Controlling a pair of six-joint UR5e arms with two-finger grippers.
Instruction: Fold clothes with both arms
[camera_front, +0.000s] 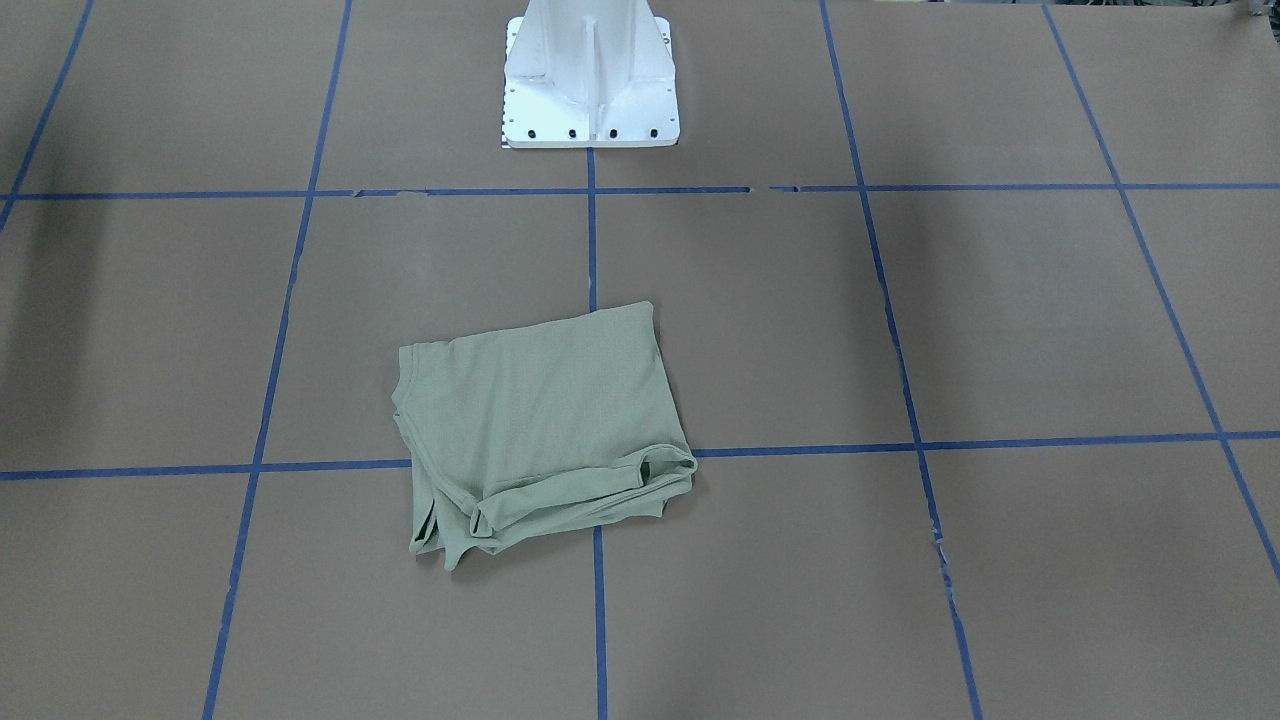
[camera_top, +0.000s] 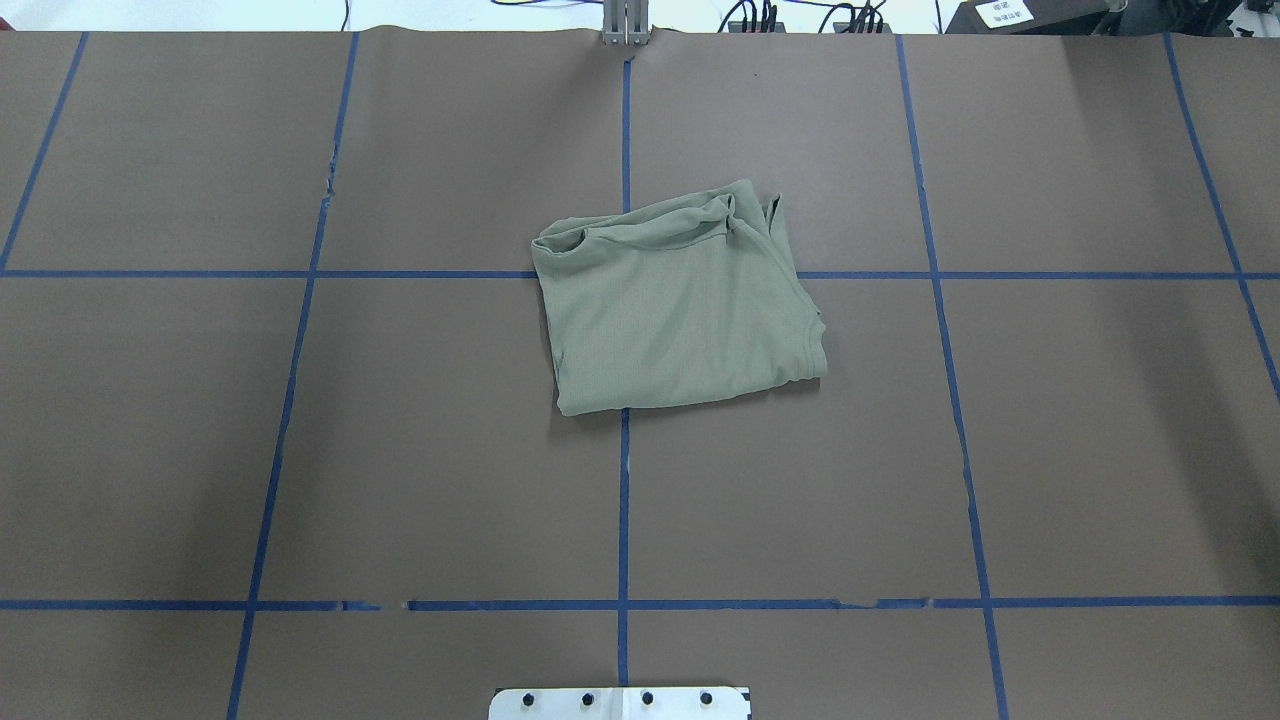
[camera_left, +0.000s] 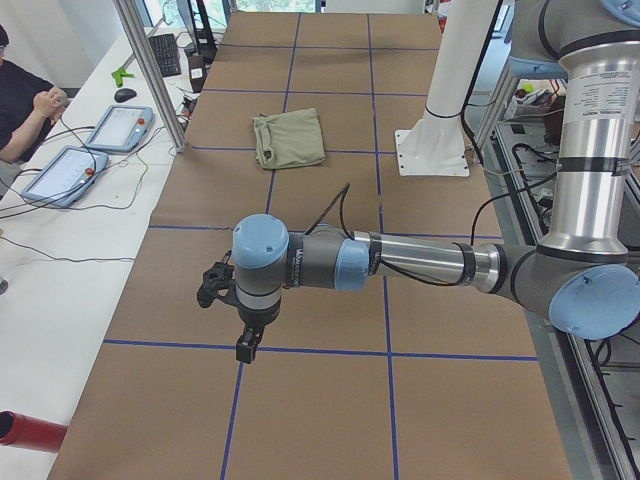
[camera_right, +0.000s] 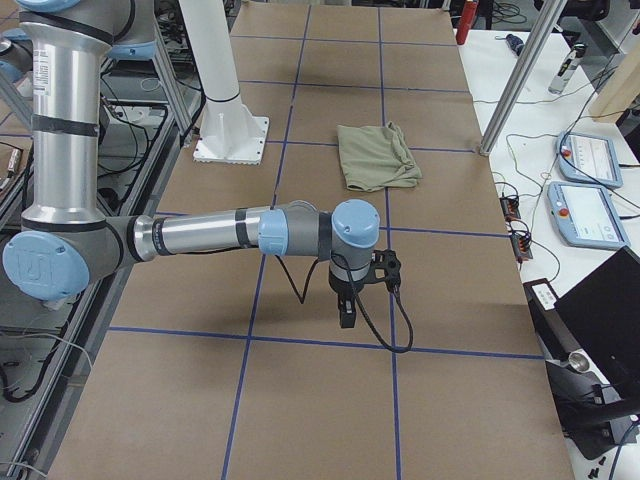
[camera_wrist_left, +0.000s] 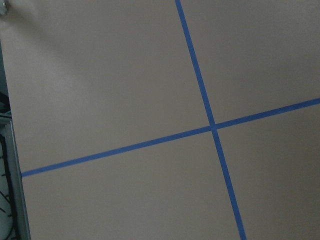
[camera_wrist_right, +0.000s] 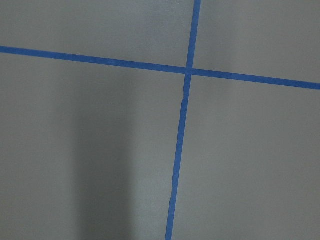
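Near the middle of the tabletop (camera_top: 200, 450), slightly toward the edge far from the white base (camera_front: 590, 80), the pale green shirt (camera_top: 680, 300) is lying folded into a compact rectangle over a crossing of blue tape lines (camera_top: 623, 500). The left claw (camera_left: 244, 350) is being held pointing down over the tabletop's left end and the right claw (camera_right: 347, 318) over its right end, both well apart from the shirt. Whether either is clenched or released cannot be told.
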